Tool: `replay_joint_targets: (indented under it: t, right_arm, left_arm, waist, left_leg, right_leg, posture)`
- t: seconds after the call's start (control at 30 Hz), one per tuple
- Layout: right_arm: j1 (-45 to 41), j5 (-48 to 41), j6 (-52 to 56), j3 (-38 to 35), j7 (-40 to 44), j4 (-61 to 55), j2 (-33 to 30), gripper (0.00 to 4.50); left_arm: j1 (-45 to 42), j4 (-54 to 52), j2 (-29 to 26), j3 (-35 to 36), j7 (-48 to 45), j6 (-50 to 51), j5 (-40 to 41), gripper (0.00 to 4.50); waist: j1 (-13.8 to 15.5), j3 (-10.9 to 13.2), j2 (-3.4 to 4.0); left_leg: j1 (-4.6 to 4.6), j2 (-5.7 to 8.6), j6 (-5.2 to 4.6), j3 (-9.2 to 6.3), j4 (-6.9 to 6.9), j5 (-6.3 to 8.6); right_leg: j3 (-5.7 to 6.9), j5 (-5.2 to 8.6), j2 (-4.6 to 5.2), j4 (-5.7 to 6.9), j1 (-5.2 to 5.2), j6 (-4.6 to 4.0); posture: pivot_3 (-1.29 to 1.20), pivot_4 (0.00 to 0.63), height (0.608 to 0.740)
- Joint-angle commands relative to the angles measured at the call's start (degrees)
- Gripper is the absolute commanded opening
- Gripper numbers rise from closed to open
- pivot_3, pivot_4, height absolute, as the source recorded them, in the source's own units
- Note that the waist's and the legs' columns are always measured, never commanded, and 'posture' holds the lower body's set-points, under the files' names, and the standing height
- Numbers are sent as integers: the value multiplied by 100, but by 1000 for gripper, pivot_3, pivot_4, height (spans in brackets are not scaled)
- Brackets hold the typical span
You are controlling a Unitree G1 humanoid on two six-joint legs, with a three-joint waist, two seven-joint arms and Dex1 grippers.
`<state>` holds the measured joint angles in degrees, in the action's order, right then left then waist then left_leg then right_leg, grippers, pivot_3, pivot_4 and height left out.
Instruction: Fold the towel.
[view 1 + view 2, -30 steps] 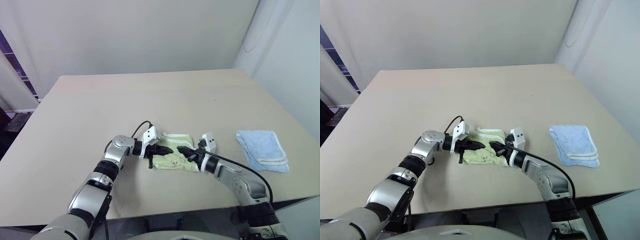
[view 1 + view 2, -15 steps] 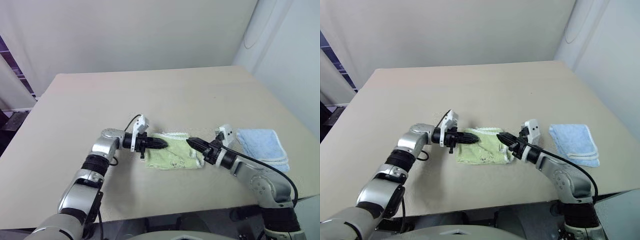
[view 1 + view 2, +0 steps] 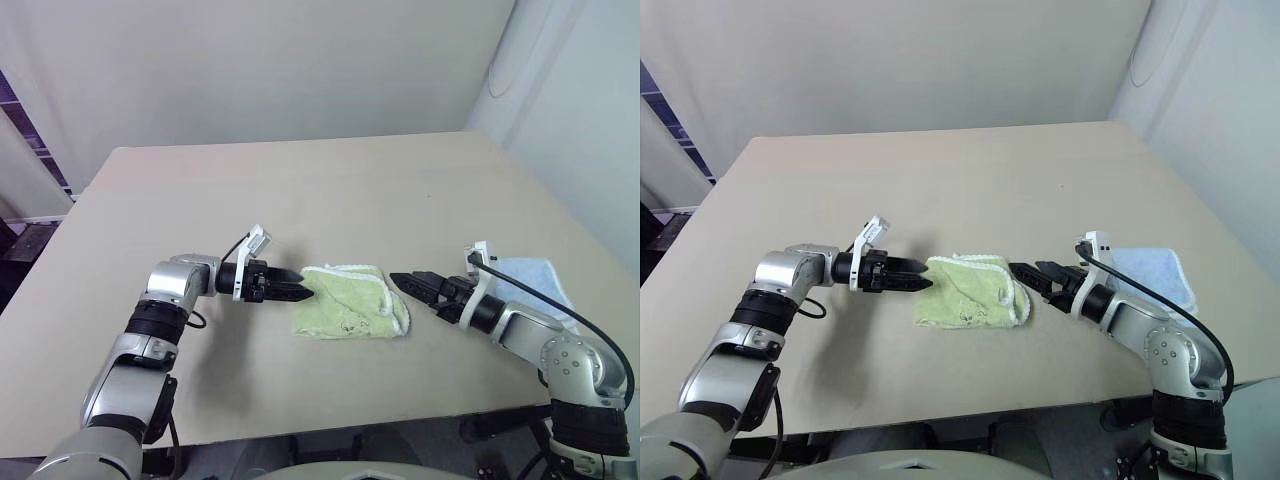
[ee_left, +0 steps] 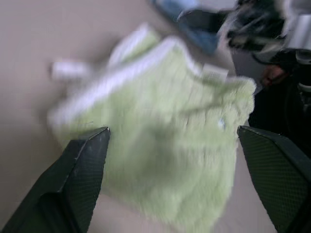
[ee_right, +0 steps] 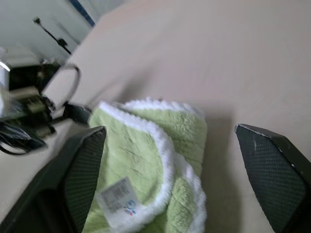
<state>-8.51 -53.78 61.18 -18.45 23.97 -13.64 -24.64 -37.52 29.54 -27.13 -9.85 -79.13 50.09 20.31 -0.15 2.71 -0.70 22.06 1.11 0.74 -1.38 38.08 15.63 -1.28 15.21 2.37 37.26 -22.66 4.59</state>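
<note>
Green towel (image 3: 350, 314) lies folded at the lower centre of the table (image 3: 300, 190); left gripper (image 3: 296, 290) and right gripper (image 3: 403, 281) flank it, both released.

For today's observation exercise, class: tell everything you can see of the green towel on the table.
The towel is light green terry cloth with white corded edging and a small white label sewn at one edge. It lies folded into a compact, slightly rumpled bundle on the table, near its front edge. A small dark motif marks its top layer. The left gripper and the right gripper flank it, both open and holding nothing. A blue towel lies apart, to its right.
</note>
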Motion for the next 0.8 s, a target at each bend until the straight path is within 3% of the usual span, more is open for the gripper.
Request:
replay_joint_targets:
  t: [0.03, 0.17, 0.33, 0.6, 0.8]
  right_arm:
    - [-164, -339, 120, -190, -324, -1, 237, 4493]
    - [-65, -431, 119, -218, -515, -72, 388, 4493]
    - [151, -518, 31, -183, -650, -174, 482, 4493]
    - [213, -556, -47, -190, -859, -229, 627, 4493]
    - [261, -576, -130, -257, -984, -230, 656, 4493]
  left_arm:
    - [-344, 416, 4, 226, 291, 965, 222, 4492]
    - [-536, 693, -81, 465, 406, 1682, 494, 4492]
    - [-476, 667, -228, 218, 403, 2175, 571, 4492]
    - [-277, 259, 186, -276, 713, 3037, 792, 4492]
    - [-293, 18, 695, -4, 1325, 3764, 1091, 4492]
  waist:
    - [-30, 0, 0]
    - [-64, 1, -1]
    - [-85, 1, -1]
    - [-70, 0, 2]
    - [-32, -1, 4]
  left_leg:
    - [-1, 0, 0, -1, 0, 0]
    - [1, 3, 0, -1, 2, 0]
    - [1, 2, 0, 0, -9, 0]
    - [1, 4, 0, 2, -8, 0]
    - [11, 15, -6, 0, -8, 4]
  right_leg:
    - [1, 0, -1, 0, 2, 0]
    - [1, -1, 0, -1, 1, 4]
    - [-1, 0, 6, 0, -5, 7]
    - [-7, 2, 15, 0, -5, 3]
    - [-6, 6, 31, -10, -5, 14]
  posture:
    - [0, 0, 740]
    - [0, 0, 740]
    - [0, 0, 740]
    - [0, 0, 740]
    - [0, 0, 740]
